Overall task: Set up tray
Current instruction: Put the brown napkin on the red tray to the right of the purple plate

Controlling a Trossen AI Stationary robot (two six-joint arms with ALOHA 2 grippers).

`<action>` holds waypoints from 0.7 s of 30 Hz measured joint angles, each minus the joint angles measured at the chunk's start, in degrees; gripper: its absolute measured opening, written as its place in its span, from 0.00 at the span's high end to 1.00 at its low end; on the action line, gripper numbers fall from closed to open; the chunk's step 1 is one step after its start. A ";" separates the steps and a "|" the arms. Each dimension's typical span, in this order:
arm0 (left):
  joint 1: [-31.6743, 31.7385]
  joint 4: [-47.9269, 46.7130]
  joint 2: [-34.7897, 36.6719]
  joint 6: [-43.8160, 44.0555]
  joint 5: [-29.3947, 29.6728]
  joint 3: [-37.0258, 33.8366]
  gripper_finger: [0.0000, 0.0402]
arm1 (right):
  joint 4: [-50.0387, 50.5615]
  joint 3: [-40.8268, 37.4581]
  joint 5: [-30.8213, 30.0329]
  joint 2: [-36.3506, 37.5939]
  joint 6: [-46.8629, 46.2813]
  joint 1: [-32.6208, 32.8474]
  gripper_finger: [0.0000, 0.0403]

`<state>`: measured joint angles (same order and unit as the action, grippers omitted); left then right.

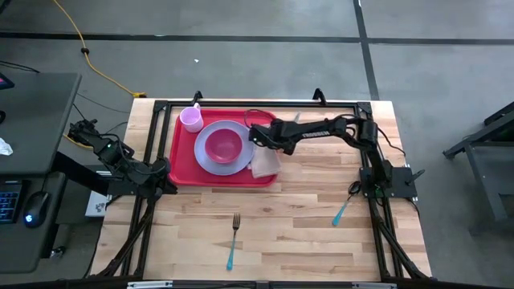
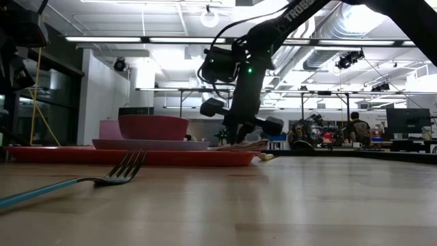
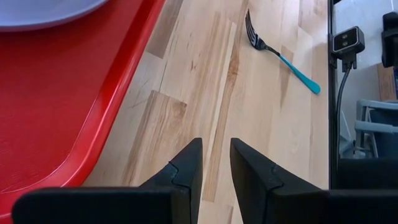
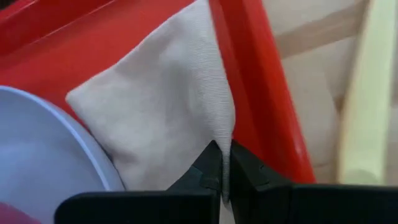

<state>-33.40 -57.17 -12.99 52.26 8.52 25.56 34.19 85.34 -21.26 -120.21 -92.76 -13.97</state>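
Tray [image 1: 183, 164] sits at about eleven o'clock on my table [image 1: 305, 225], red and flat. On it I see a plate [image 1: 210, 160] with a pink bowl [image 1: 224, 145] in its middle. A pink cup [image 1: 191, 119] stands at the tray's ten o'clock corner, just beside the plate.

A napkin [image 4: 161, 112] lies at the plate's four o'clock side. Part of it is tucked against the plate and one corner hangs over the tray's rim. My right claw [image 4: 222, 163] is clenched on that napkin, pinching up a fold of the cloth. I think I am placing or fixing it now.

My left claw [image 3: 216, 163] waits low at the tray's eight o'clock corner, just off the rim. Its fingers stand a little apart and hold nothing.

So the plate, bowl and cup look done, and the napkin is nearly done. Three things are left, I think, one of them a long pale piece just right of the tray. A fork [image 1: 234, 239] with a blue handle lies well apart from the tray, at six o'clock on the table. Another blue-handled piece [image 1: 342, 212] lies at four o'clock near the right arm's base. I cannot tell what kind it is.
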 joint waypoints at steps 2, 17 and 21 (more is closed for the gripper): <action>0.01 0.01 0.00 -0.01 -0.12 0.00 0.72 | -1.31 0.00 0.62 -1.05 -0.23 0.46 1.00; 0.01 0.03 0.00 -0.69 -0.81 0.00 0.72 | 0.21 1.03 1.51 -2.88 -1.02 2.30 1.00; 0.01 0.01 0.00 -1.20 -1.58 0.00 0.72 | 1.32 1.03 2.09 -2.88 -1.43 1.86 1.00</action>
<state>-33.39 -57.17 -12.99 51.06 6.95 25.56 35.51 86.37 -19.17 -123.09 -94.19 -12.11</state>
